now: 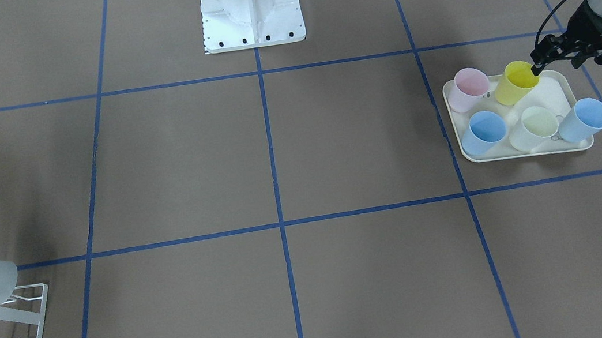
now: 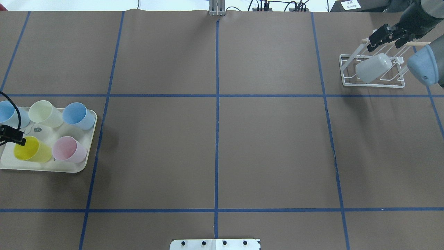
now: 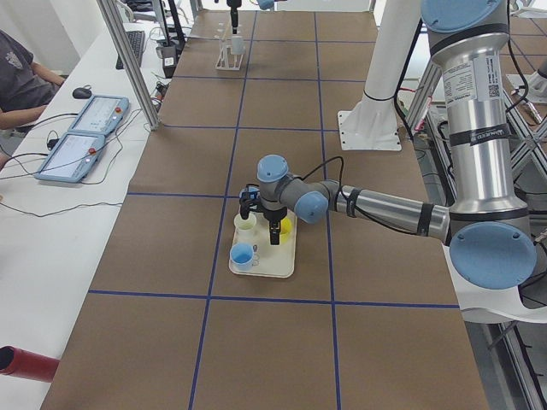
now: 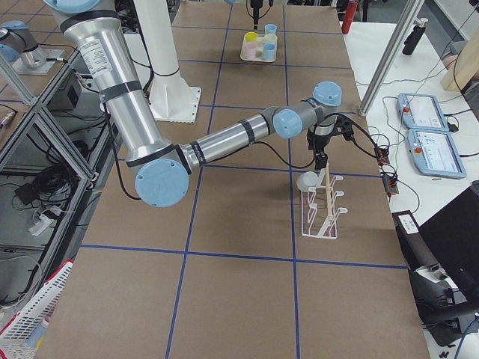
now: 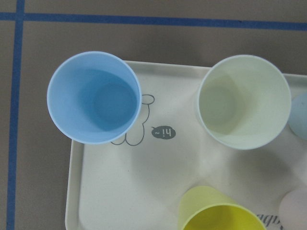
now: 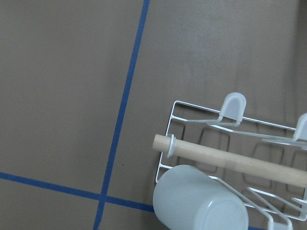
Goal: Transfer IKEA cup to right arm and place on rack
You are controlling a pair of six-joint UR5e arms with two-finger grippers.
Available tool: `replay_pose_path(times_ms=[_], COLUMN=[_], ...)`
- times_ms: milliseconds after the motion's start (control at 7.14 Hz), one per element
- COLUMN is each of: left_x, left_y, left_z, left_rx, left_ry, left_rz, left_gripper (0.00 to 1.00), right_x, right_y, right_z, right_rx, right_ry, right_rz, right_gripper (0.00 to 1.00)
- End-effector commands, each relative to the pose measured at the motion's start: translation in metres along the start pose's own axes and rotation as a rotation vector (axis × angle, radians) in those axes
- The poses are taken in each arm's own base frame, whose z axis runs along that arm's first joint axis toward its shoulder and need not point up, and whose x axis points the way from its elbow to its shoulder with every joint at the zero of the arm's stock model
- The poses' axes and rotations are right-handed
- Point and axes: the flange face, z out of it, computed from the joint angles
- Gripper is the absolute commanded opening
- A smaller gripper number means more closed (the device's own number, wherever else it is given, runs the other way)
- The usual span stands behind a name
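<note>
Nearby left end effector (image 1: pixel 556 55): yellow plastic cup (image 1: pixel 518 83) on crowded cream tray (image 1: pixel 551 93); grip unclear.
Right end effector (image 2: pixel 387 39): released, above white wire rack (image 2: pixel 373 85).
White plastic cup (image 2: pixel 373 67): hung on rack.

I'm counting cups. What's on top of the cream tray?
Five cups stand on the tray: a pink cup, a yellow cup, a pale green cup, a darker blue cup and a lighter blue cup. They hide part of its printed drawing.
</note>
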Motion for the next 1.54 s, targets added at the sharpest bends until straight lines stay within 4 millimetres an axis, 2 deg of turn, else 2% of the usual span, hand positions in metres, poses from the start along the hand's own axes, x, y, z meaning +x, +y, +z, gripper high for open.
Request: replay_pose_path(times_ms=[0, 140, 420, 560, 700, 980, 1120, 1261, 1401], left_x=[0.008, 0.008, 0.006, 0.008, 0.010, 0.006, -0.035, -0.056, -0.056], left_y=[0.002, 0.002, 0.003, 0.003, 0.005, 0.014, 0.014, 0.010, 0.005], left_z=[0.017, 0.018, 0.022, 0.022, 0.022, 0.007, -0.011, -0.029, -0.047], left_rx=[-0.030, -0.032, -0.040, -0.041, -0.071, -0.093, -0.056, -0.027, -0.023], left_ry=[-0.004, -0.006, -0.008, -0.007, 0.025, 0.075, 0.062, 0.083, 0.120], left_rz=[0.021, 0.020, 0.019, 0.021, 0.020, 0.056, 0.060, 0.080, 0.051], left_gripper=[0.95, 0.83, 0.24, 0.00, 0.00, 0.00, 0.00, 0.00, 0.00], right_x=[-0.004, -0.002, -0.002, -0.002, -0.002, -0.003, -0.003, -0.004, -0.010], right_y=[0.012, 0.016, 0.016, 0.016, 0.016, 0.015, 0.015, 0.015, 0.015], right_z=[-0.007, -0.005, -0.005, -0.005, -0.005, -0.005, -0.006, -0.006, -0.013], right_rx=[-0.002, -0.009, -0.008, -0.008, -0.008, -0.006, -0.005, -0.004, 0.008], right_ry=[-0.035, -0.038, -0.039, -0.039, -0.039, -0.038, -0.038, -0.039, -0.044], right_rz=[-0.006, -0.001, -0.004, -0.002, -0.002, -0.005, -0.006, -0.005, -0.010], right_gripper=[1.00, 1.00, 1.00, 1.00, 1.00, 1.00, 1.00, 1.00, 1.00])
